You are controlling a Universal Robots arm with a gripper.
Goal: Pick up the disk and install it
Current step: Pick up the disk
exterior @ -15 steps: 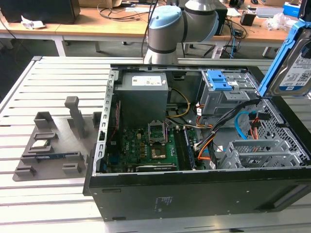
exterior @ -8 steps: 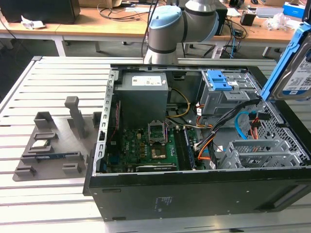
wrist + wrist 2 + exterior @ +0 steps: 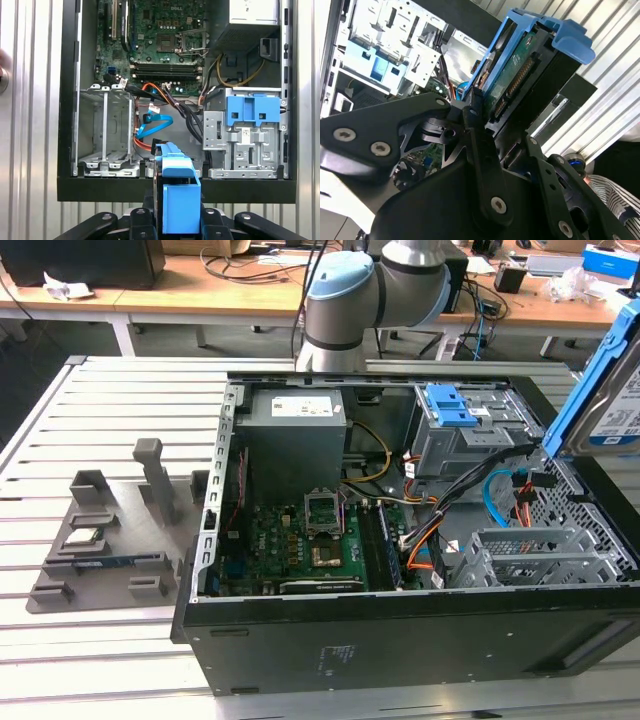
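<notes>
The disk (image 3: 612, 390), a silver drive with a white-and-blue label in a bright blue bracket, hangs tilted in the air above the open computer case (image 3: 400, 635), at the exterior view's right edge. In both wrist views my gripper (image 3: 177, 222) is shut on the disk (image 3: 177, 200), with black fingers (image 3: 476, 117) pressed to its sides. The disk's (image 3: 520, 75) green circuit board and connector face the second wrist camera. In the first wrist view it sits over the case wall, between the empty grey drive cage (image 3: 107, 130) and the cage with the blue latch (image 3: 252, 110).
The case lies open on a slatted metal table (image 3: 120, 390). Inside are a motherboard (image 3: 300, 540), power supply (image 3: 295, 435), and orange and blue cables (image 3: 150, 125) beside the empty cage (image 3: 530, 555). A grey fixture (image 3: 110, 530) holding a processor chip (image 3: 83, 537) sits at the exterior view's left.
</notes>
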